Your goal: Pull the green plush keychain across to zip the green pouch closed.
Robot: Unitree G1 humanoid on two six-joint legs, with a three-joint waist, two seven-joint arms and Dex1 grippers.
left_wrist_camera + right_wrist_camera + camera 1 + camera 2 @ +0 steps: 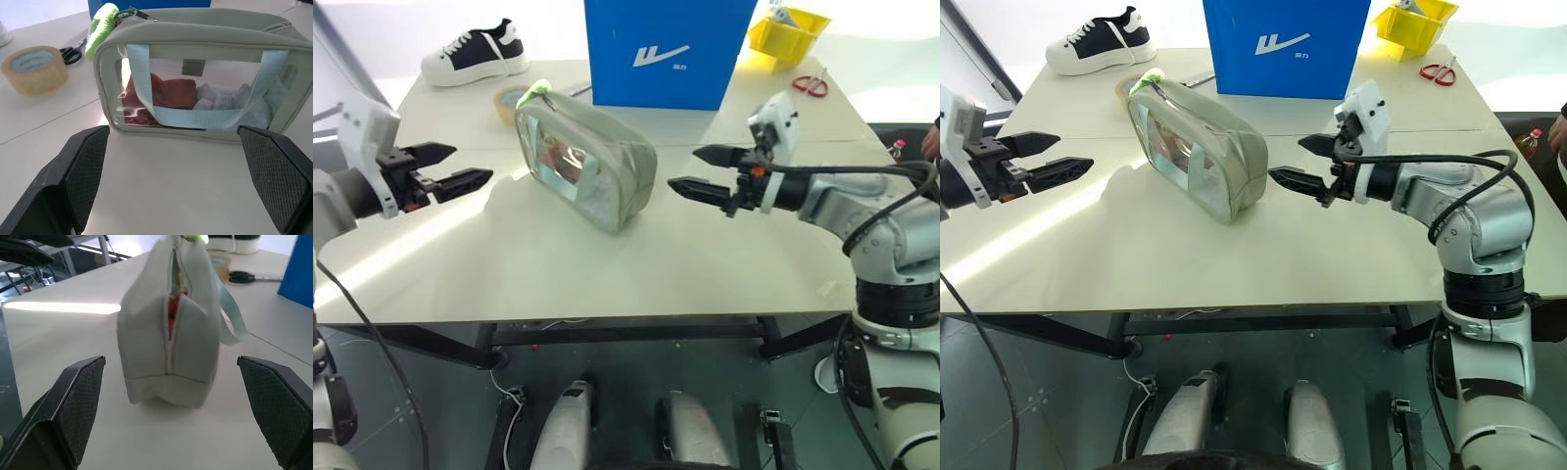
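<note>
Open end effectors (710, 172) flanking green pouch (592, 160)

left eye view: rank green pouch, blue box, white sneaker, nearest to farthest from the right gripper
1. green pouch, just to the right gripper's left, table centre.
2. blue box, behind the pouch, at the far edge.
3. white sneaker, far-left corner.

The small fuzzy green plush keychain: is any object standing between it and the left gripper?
Nothing visible does. The left gripper hangs open beside the pale green soft pouch; the fuzzy green plush keychain sits at the pouch's far top corner, with bare white table between.
</note>
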